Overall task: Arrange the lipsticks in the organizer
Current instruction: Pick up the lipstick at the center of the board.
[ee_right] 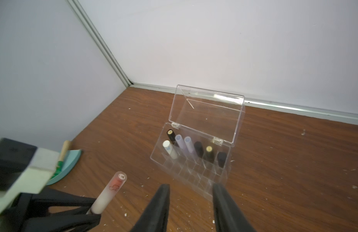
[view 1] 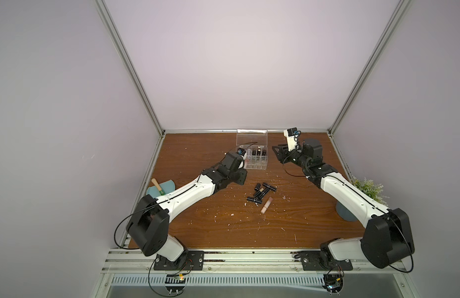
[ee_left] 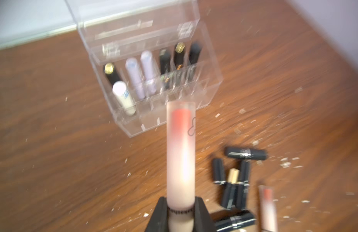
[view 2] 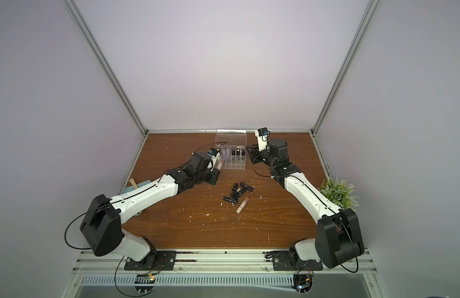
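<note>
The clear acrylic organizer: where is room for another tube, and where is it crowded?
Free: the front rows of the clear acrylic organizer, and the cells in line with the white tube. Crowded: the back row by the hinged lid, with lavender tubes and black tubes.

Organizer [view 1: 257, 166] sits at rear centre of bench [view 1: 198, 227], lid [view 1: 251, 135] raised behind it. Inside: six back-row lipsticks [ee_right: 198, 148] upright; one second-row lipstick [ee_right: 170, 151] in front of them at the left end. Loose pile [view 1: 262, 192] lies in front of organizer, mid-bench; single lipstick [view 1: 266, 205] lies just front-right of pile. Left claw [ee_left: 181, 202] is at organizer's front-left corner, clamped on held lipstick [ee_left: 180, 152]. Right claw [ee_right: 191, 185] hangs just right of organizer, jaws apart. Dustpan [view 1: 170, 186] at left edge, tool [view 1: 156, 183] lying in it. Plant [view 1: 369, 189] at right edge.
</note>
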Motion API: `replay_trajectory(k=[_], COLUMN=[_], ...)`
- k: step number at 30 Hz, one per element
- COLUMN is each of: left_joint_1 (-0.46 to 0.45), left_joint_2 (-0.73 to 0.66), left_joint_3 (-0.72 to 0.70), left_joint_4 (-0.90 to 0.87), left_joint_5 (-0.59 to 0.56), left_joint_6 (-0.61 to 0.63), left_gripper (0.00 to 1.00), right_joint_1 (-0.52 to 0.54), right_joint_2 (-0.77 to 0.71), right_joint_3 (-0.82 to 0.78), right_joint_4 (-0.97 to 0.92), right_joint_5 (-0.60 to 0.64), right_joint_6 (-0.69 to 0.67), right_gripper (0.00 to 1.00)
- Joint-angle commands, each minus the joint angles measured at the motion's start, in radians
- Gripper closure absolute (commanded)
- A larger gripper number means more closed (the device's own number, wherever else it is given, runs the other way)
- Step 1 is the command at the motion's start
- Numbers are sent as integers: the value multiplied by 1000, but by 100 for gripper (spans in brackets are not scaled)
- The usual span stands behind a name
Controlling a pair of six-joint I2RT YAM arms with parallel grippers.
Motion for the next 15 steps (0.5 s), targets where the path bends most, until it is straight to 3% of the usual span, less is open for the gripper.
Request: replay_trajectory(k=[1, 7, 12, 15], left_joint_1=[13, 34, 87, 107], left_joint_2=[-64, -176, -227, -245], left_joint_3=[-37, -110, -169, -184], left_joint_4=[99, 219, 302, 318], left_joint_5=[87, 245, 369, 404], left_joint_6=[-24, -41, -64, -72], left_gripper=[96, 95, 95, 95], right_joint_1=[-23, -25, -16, -1], right_joint_2=[26, 135, 183, 182], right_joint_3=[102, 151, 131, 123], right_joint_4=[-6, 110, 313, 382], right_joint_5=[-272, -692, -913, -968], right_joint_6=[60, 202, 381, 431], right_gripper=[59, 58, 47, 37])
